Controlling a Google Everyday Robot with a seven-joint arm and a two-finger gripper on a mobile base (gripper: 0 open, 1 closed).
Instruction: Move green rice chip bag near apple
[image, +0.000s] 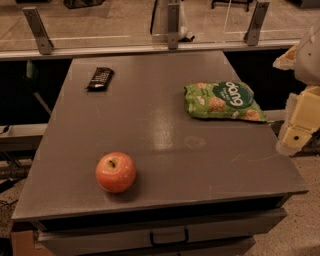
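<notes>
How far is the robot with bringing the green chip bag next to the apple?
Nothing looks done yet: the chip bag lies flat on the right side of the table, apart from the apple near the front edge. In hand: the pincer is beyond the table's right edge, beside the bag, not touching it. Left: grip the bag, carry it over, put it down by the apple.

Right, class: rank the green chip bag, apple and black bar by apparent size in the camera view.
1. green rice chip bag
2. apple, though nearest the camera
3. black bar, farthest away
The pincer hangs off the right edge of the table.
</notes>
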